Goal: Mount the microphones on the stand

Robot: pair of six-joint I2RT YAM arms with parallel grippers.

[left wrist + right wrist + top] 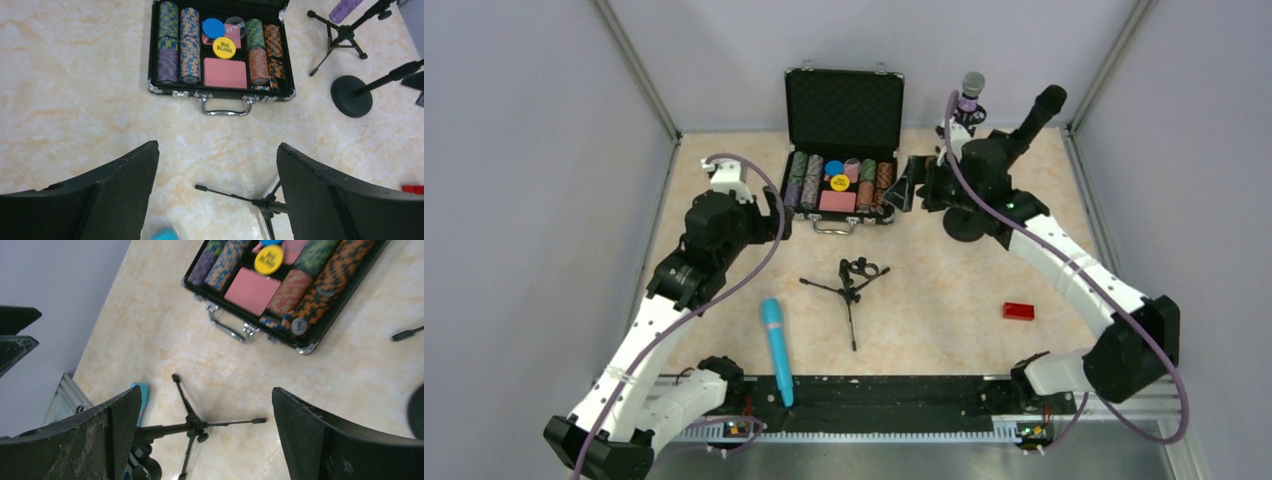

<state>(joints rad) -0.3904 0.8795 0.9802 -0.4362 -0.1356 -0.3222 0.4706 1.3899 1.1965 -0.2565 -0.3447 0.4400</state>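
Marbled table, open chip case, upright tripod, turquoise microphone, red block

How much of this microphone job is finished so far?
Two look done: the purple microphone and black microphone sit up on stands at the back. Nothing in hand: left pincer and right pincer are open. Left: the turquoise microphone, lying flat near the upright tripod.

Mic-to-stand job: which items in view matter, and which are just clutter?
Job:
turquoise microphone, lying flat
upright tripod stand beside it
purple microphone, up on the far tripod
black microphone, raised above the round-base stand

Clutter:
poker chip case, open
red block
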